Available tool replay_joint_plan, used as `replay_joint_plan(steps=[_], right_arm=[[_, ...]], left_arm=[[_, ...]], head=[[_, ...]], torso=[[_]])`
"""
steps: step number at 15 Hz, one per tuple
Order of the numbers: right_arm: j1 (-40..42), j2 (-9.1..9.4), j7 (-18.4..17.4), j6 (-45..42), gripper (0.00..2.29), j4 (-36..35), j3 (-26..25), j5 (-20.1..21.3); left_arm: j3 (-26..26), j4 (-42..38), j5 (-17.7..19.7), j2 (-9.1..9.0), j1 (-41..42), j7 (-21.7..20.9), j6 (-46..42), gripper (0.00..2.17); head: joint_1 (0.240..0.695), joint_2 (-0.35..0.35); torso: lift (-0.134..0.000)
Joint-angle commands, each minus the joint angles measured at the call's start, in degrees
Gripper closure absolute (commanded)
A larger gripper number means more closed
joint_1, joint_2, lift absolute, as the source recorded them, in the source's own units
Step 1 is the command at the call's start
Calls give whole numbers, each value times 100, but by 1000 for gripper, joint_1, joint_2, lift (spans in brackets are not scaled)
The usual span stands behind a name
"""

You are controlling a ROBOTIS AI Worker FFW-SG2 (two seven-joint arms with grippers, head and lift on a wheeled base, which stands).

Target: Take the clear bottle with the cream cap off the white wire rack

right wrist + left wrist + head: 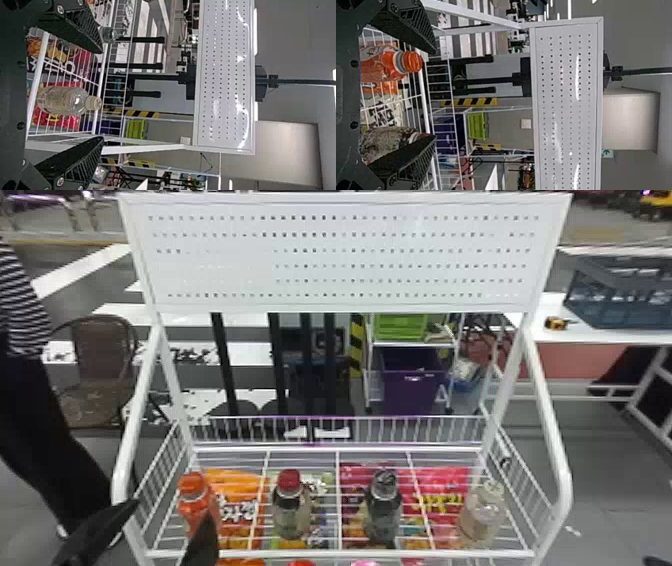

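Light is fairly even in the head view, bright on the white panel (345, 257), where glare washes out some holes towards its left; the grey floor (610, 485) looks duller. Both wrist views catch white streaks of reflection on the panel. Bright strips (569, 9) glow beside dim grey ceiling (637, 35).

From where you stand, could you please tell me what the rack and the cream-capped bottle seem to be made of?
The rack looks like metal with a smooth white coat, judging by its thin, regular wires. The bottle seems shiny plastic, being see-through with bright glints, though glass is possible; its cap looks like dull, opaque plastic.
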Motion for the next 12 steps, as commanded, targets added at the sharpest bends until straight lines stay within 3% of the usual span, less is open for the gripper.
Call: replay_joint_plan(steps=[1, 4, 6, 12], right_arm=[[0, 14, -3, 0, 127, -8, -3, -9], [9, 14, -12, 53, 127, -17, 6, -26], [-193, 14, -108, 70, 127, 361, 50, -17], [-1723, 14, -126, -1125, 127, 2936, 322, 132]], left_arm=[[-2, -8, -2, -2, 0, 24, 1, 130], [-2, -16, 7, 7, 0, 42, 1, 130], [-2, -16, 7, 7, 0, 33, 1, 130], [-55, -8, 7, 7, -9, -11, 36, 130]], head=[[499, 0], [499, 0], [499, 0], [499, 0]], torso=[[0], [0], [0], [0]])
